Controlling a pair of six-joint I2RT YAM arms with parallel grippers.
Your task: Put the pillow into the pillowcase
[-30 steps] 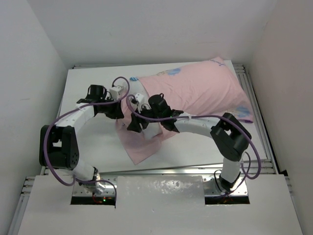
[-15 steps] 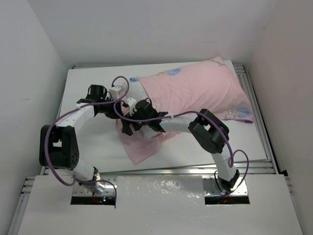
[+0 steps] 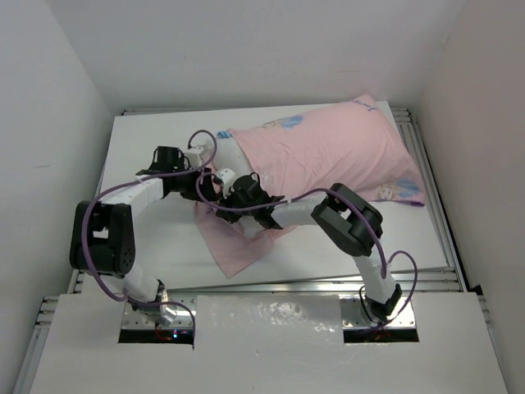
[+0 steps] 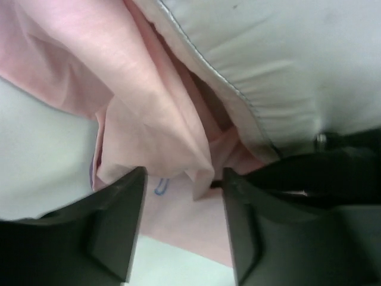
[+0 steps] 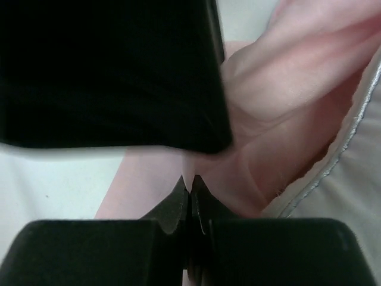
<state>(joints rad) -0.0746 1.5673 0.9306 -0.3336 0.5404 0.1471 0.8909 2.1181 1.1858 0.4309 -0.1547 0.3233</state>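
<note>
- The table (image 3: 148, 238) is boxed in by white walls. The bare board lies to the left and along the near edge, and the right side offers little slack.
- The pillowcase (image 3: 328, 156) lies pink side up across the far right, its far corner at the right rail. Its open end trails near-left as a limp flap (image 3: 234, 246) flat on the board.
- The pillow (image 4: 286, 53) sits mostly inside the case. Only its piped white end shows at the mouth, beside the bunched hem.
- The right arm (image 3: 349, 217) has folded its elbow in since a second ago and carried its wrist left, to the mouth.
- The left arm (image 3: 123, 197) has barely shifted. Both wrists now crowd the same spot, just beside each other.
- The right gripper (image 5: 189, 187), agape half a second ago, is now closed, and pink cloth appears pinched at its tips.
- The left gripper (image 4: 184, 179), clamped a second ago, now stands with its jaws apart. A fold of hem hangs loose between them.
- This reads as a hand-over of the hem from left to right, which frees the left to re-grip and draw the case on over the exposed end.
- The pull has room only toward the near-left, and with the wrists this tight a collision is the risk.
</note>
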